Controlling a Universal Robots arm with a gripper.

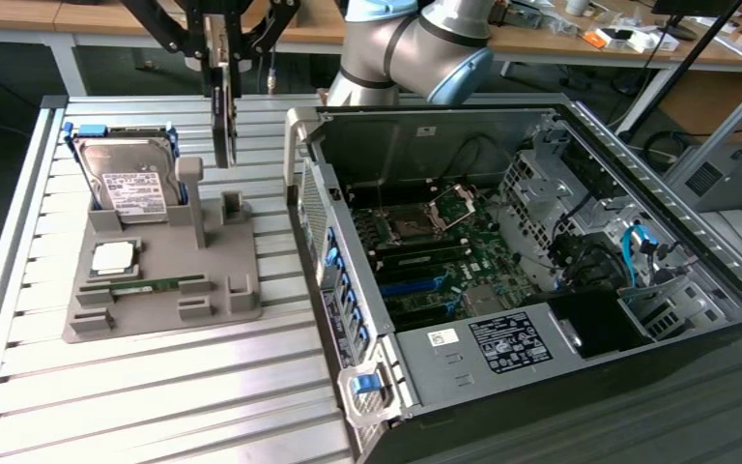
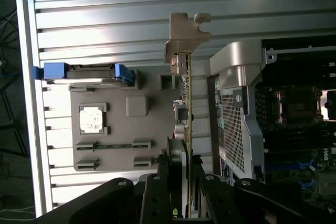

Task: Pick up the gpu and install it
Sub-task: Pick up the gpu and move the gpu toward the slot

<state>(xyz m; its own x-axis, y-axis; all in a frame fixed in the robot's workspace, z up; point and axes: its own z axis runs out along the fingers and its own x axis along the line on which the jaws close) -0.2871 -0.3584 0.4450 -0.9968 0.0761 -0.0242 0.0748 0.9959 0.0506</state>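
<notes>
So the grey moulded holder tray (image 1: 139, 324) at 9 o'clock in the exterior view has a silver hard drive (image 1: 132, 184) in a blue frame standing at its 12 o'clock end. There's a square silver CPU chip (image 1: 115, 256) mid-tray and a narrow green memory stick (image 1: 152, 286) toward 6. The open black computer case (image 1: 410, 135) at 3 o'clock holds a green motherboard (image 1: 436, 251). The drive's white label and the black label (image 1: 510, 343) in the case are too small to read. The black gripper (image 1: 221, 70) is pinching the thin dark green gpu (image 1: 225, 130) card with its silver bracket. It hangs vertically at 11 o'clock, above the ribbed metal table (image 1: 152, 396), between tray and case wall.
</notes>
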